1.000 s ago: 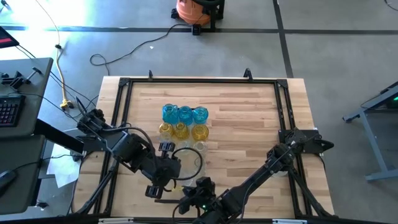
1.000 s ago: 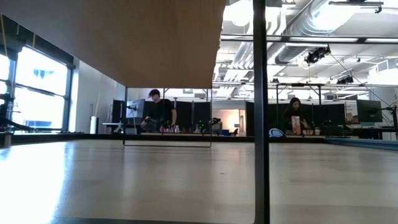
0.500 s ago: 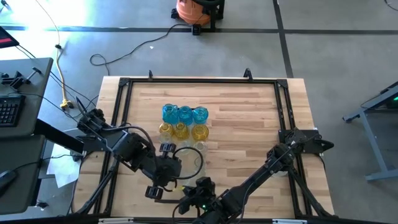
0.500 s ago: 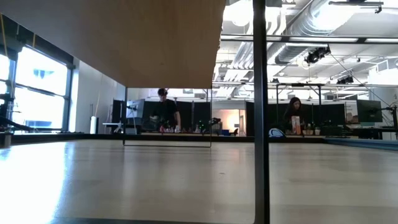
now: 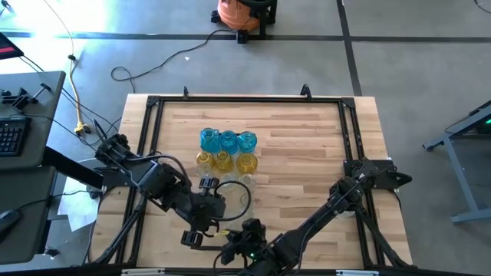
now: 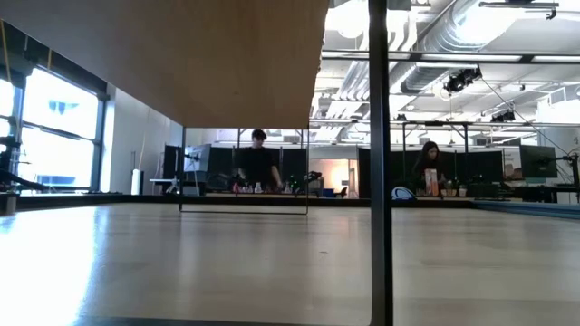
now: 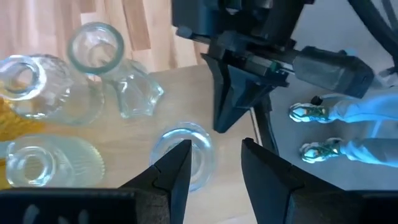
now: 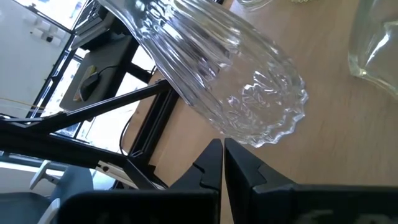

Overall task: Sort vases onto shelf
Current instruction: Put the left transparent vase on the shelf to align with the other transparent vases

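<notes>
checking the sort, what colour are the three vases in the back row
Blue vases, clearest in the high view.

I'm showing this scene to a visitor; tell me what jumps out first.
The eye lands on the blue vases and yellow vases, two tidy rows in the middle of the wooden table. Just nearer, clear vases cluster under the left gripper, whose fingers stand apart above one of them. The right gripper sits shut by the near edge, beside a ribbed clear vase.

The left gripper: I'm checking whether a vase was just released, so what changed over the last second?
In the high view, the left gripper barely shifted; whether it let go cannot be seen there. In the low view, a person in the background walked rightward. The blue vases, yellow vases and right gripper stayed put.
</notes>
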